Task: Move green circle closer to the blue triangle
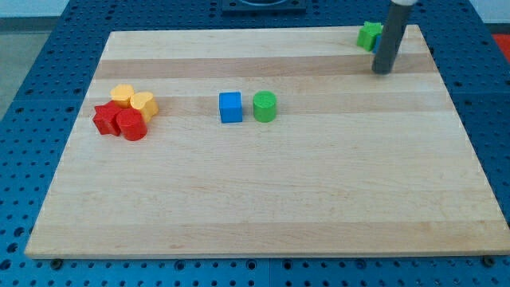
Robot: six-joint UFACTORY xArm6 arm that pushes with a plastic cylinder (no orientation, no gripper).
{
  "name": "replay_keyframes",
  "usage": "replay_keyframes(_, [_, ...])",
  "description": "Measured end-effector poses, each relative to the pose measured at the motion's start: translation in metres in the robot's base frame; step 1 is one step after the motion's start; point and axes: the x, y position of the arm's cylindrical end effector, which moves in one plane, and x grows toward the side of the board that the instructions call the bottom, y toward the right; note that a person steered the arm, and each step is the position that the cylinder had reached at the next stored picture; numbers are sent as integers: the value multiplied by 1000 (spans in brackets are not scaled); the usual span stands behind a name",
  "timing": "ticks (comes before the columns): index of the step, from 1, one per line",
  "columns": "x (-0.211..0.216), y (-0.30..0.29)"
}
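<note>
The green circle (264, 106) is a short green cylinder a little left of the board's middle, in the upper half. A blue block (230, 107) sits just to its left with a narrow gap between them; it looks square from here and I cannot make out a triangle. My tip (383, 71) is at the view's upper right, far to the right of and above the green circle. The dark rod partly hides another blue block beside a second green block (369, 36) near the board's top edge.
At the view's left is a tight cluster: two yellow blocks (122, 95) (143, 104) above a red block (104, 118) and a red cylinder (131, 125). The wooden board (263, 199) lies on a blue perforated table (32, 96).
</note>
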Motion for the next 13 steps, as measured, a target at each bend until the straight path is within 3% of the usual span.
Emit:
replay_keyframes(2, [101,-82])
replay_keyframes(3, [130,-131])
replay_keyframes(4, [130,-180])
replay_keyframes(5, [125,-206])
replay_keyframes(8, [78,-213])
replay_keyframes(13, [-34,-133])
